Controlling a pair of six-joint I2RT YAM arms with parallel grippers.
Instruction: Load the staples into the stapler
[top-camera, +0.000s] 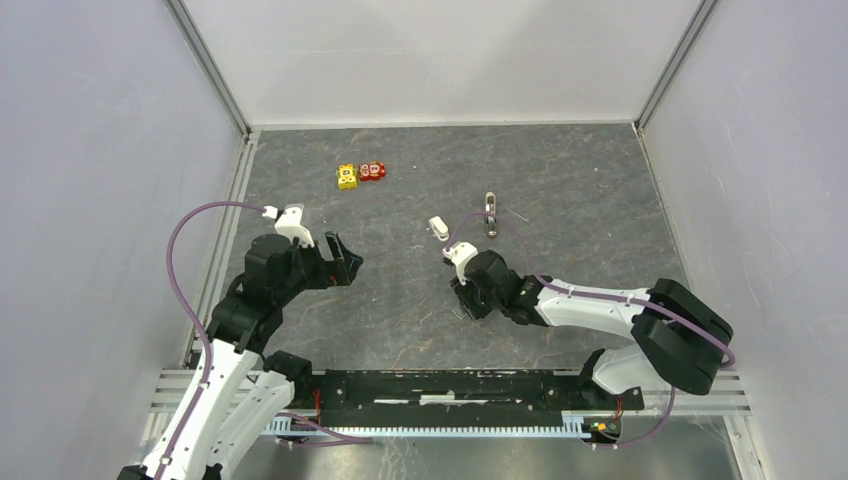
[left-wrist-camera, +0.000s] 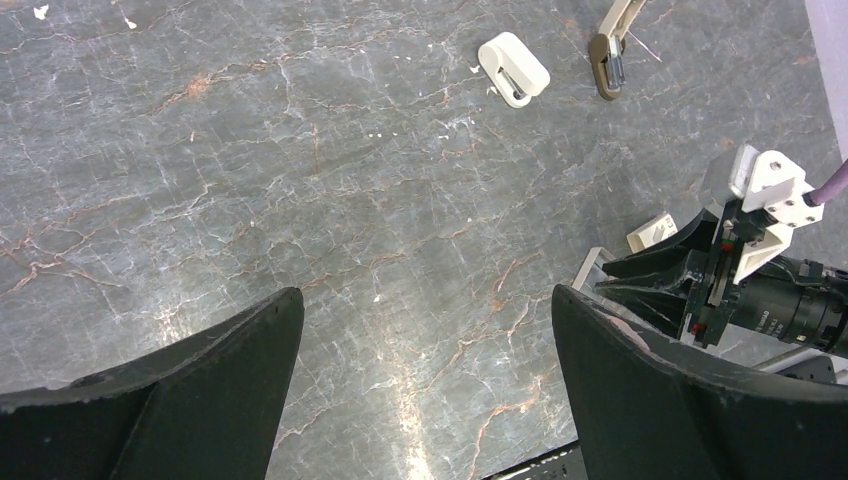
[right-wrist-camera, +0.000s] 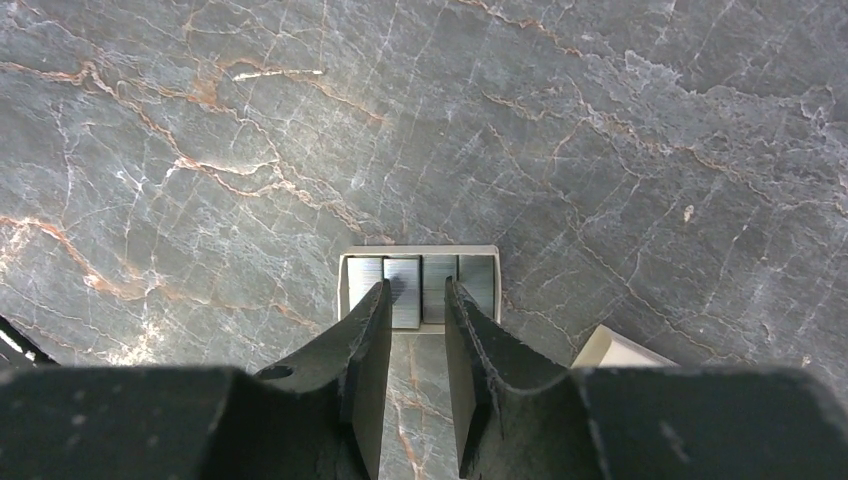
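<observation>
In the top view, the stapler (top-camera: 438, 228) is seen lying on the worktop (top-camera: 570, 170) near the middle, just beyond the right gripper (top-camera: 461, 300) and not touched by it. A small white piece lies just to the stapler's left, apart from it. Yellow and red blocks (top-camera: 360, 173) are seen farther back and to the left. The left gripper (top-camera: 343, 258) is held over the worktop's left side, well apart from the stapler, with its jaws spread. The right gripper is pointed down at the worktop; its jaws cannot be made out in this view.

In the left wrist view, the left jaws are shown wide apart with only bare worktop between them. The stapler is seen far ahead, lying on its side with grey metal showing. The white piece lies beside it. At the right, the right gripper is seen tipped down over a pale tray (left-wrist-camera: 597, 268), with a small cream piece (left-wrist-camera: 652, 230) beside it.

In the right wrist view, the right jaws are shown narrow but not closed, with worktop visible through the gap. Their tips are placed at the near edge of the tray, in which staples (right-wrist-camera: 436, 283) lie in side-by-side strips. Whether a strip is touched cannot be told.
</observation>
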